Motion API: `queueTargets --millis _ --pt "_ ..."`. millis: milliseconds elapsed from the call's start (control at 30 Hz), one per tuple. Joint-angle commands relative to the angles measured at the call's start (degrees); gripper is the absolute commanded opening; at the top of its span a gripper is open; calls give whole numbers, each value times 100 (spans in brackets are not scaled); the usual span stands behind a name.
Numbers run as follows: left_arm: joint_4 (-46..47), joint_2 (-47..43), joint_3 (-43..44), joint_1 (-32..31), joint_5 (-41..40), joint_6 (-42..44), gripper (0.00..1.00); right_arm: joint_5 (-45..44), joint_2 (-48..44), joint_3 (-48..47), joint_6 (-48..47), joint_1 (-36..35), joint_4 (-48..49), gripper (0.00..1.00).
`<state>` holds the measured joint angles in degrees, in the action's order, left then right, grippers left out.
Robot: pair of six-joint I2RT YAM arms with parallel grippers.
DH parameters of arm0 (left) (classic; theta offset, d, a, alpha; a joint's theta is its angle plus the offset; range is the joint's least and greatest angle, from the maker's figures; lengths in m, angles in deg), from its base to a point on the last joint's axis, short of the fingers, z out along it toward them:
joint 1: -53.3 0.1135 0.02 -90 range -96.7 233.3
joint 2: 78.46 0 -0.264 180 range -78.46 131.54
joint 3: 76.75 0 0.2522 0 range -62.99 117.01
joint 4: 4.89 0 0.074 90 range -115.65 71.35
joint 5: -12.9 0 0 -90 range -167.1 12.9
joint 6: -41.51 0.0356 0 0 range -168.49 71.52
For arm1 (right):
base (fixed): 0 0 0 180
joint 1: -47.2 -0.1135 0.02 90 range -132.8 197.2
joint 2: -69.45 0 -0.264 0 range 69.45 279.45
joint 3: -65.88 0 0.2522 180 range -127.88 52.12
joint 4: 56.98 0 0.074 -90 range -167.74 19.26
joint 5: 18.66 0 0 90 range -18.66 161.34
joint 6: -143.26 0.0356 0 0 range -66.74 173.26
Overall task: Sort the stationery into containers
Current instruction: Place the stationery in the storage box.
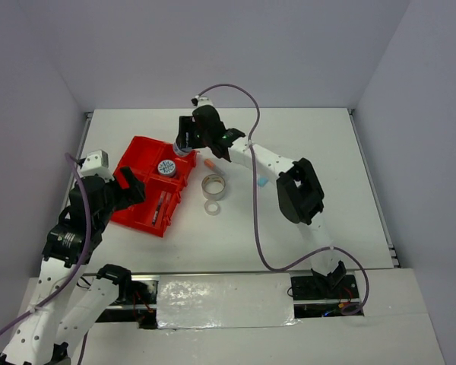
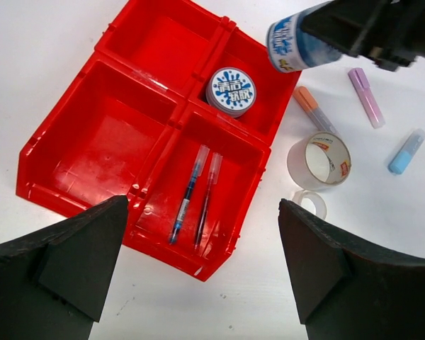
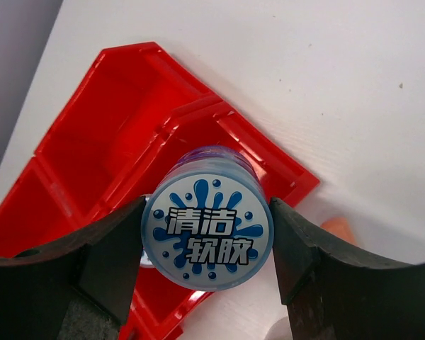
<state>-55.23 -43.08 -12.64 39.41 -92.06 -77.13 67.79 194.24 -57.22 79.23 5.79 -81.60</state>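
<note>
My right gripper [image 3: 207, 241] pinches a blue-white round plastic tub of cleaning gel with a splash label [image 3: 202, 227] by its curved sides, leaving the flat ends free so it can land flat. Its axis runs roughly along the fingers, one printed end facing the wrist camera, so it sits tilted rather than upright. It hangs above the far corner of the bright red four-compartment plastic tray [image 2: 71, 152], by the compartment where a matching tub stands label-up. I judge that compartment to be the target. In the neighbouring compartment a thin blue pen [image 2: 188, 198] and a thin red pen [image 2: 207, 195] lie parallel, their long axes along the compartment's length. On the white desk [image 2: 42, 42] beyond wait a clear tape ring [image 2: 319, 161], a smaller ring [image 2: 310, 204], and orange-capped [image 2: 313, 108], pink [image 2: 366, 95] and light-blue [image 2: 406, 151] sticks. My left gripper [image 1: 133, 188] is spread wide and empty, by the tray's near side, out of the right arm's way.
</note>
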Motion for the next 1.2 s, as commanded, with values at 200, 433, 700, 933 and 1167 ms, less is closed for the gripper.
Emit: queueTargets --millis 200,433,700,933,1167 --pt "318 31 -7 35 213 140 99 459 537 -879 -453 45 118 2" --pt "318 57 1 35 230 149 99 557 678 -1019 -409 36 4 12" --pt "327 40 -7 44 230 166 99 619 862 -1256 -383 28 -206 43" --pt "335 48 -7 35 274 184 99 768 1091 -1660 -453 19 -444 62" --pt "344 48 -7 44 274 192 99 777 1197 -1845 -471 19 -593 100"
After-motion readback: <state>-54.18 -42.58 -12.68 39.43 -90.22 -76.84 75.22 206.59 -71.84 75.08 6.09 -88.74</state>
